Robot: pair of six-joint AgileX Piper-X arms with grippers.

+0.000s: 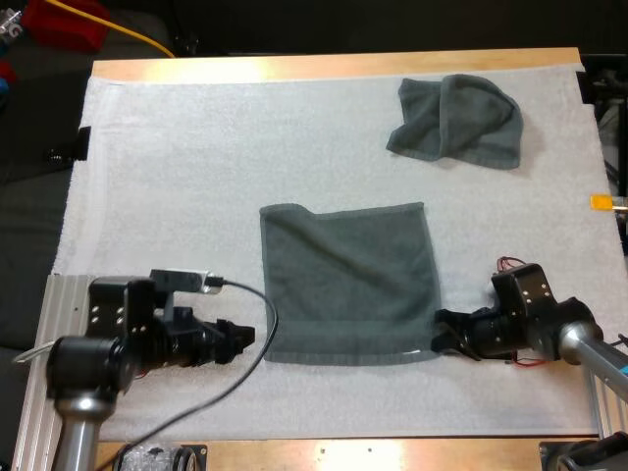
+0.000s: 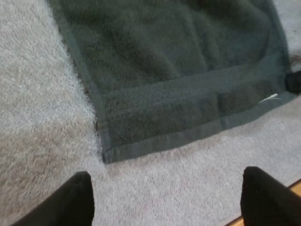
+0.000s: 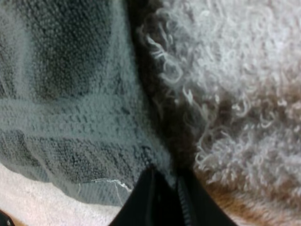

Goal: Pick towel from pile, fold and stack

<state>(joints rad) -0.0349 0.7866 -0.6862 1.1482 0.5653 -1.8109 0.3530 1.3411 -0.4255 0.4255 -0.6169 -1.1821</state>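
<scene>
Towel (image 1: 348, 283) lies spread flat in the middle of the white mat (image 1: 177, 147), and 1 crumpled towel (image 1: 457, 120) sits far right. My left tool (image 1: 245, 340) is released, its fingers (image 2: 75, 197) apart just off the flat one's near left corner. My right tool (image 1: 444, 334) is clenched on the near right corner.

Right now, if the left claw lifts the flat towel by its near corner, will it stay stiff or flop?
Probably flops: the flat towel is thin cloth lying limp on the mat, like the crumpled towel. Likely light. It may drag on the fuzzy mat rather than slide.
</scene>
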